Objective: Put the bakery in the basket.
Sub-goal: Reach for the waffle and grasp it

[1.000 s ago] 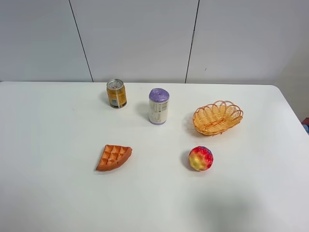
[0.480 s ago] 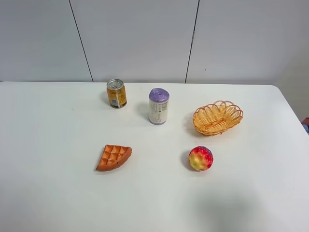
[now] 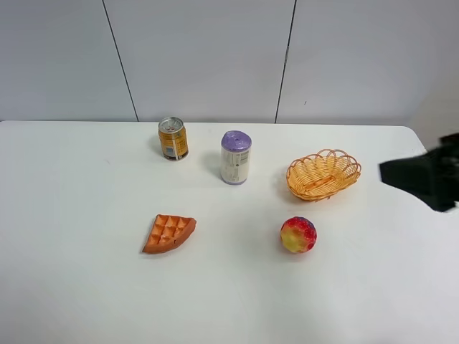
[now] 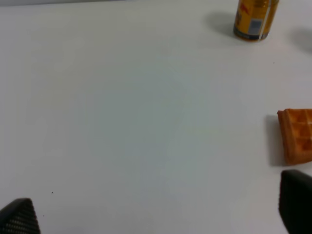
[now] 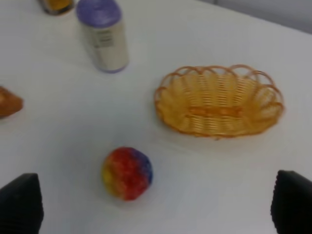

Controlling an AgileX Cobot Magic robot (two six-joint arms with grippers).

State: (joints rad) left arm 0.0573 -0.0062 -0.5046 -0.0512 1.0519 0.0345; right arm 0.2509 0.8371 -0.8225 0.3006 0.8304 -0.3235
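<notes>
Right arm (image 3: 424, 180) appeared in the high view only as a blurred dark mass over the white table (image 3: 86, 215) edge; the left arm was outside that view. Right gripper (image 5: 156, 209) had its jaws spread wide and held nothing. Ahead of it lay a bumpy red-yellow ball (image 5: 126, 173), and beyond that a small oval wicker basket with a looped rim (image 5: 219, 100), its open weave bare inside. A purple-lidded can (image 5: 102, 34) stood farther off. Left gripper (image 4: 156, 214) was likewise wide apart and empty. The orange-brown wedge-shaped waffle piece with square dents (image 4: 297, 135) lay flat just ahead of one fingertip (image 4: 296, 202), well apart from the basket. A gold can (image 4: 253, 19) stood far ahead.
</notes>
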